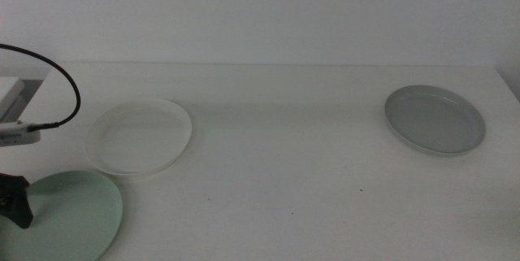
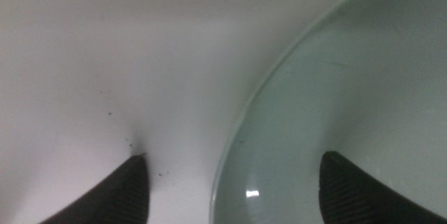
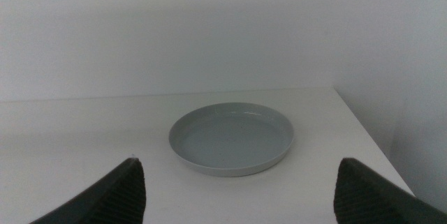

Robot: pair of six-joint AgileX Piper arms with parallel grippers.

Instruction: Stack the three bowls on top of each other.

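White surface (image 1: pixel 292 188) runs back to a plain pale wall, and all three bowls lie separately on it, none stacked yet. The white bowl (image 1: pixel 140 137) lies at the left of centre in the middle view, the mint green bowl (image 1: pixel 67 216) in the lower left corner just below it and apparently not touching it, and the grey bowl (image 1: pixel 435 119) far off at the right.

The left gripper (image 2: pixel 234 182) is at work: in the middle view only a dark part of it shows at the lower left edge, at the green bowl's rim. Its wrist view shows the jaws spread wide, one over the bare surface outside the rim, the other over the bowl's inside, so the rim runs between them. Nothing is pinched yet. This looks like the start of the first step, a grasp on the green bowl's edge.

The right gripper (image 3: pixel 237 182) is out of the middle view; its wrist view shows it with jaws parted, empty, facing the grey bowl from some way back.

Next, the left gripper probably needs to settle until the low rim lies well between the jaws, then close firmly. The rim is shallow, so a thin bite may slip when the bowl tilts on lifting. After that it must carry the bowl over another one and centre it.
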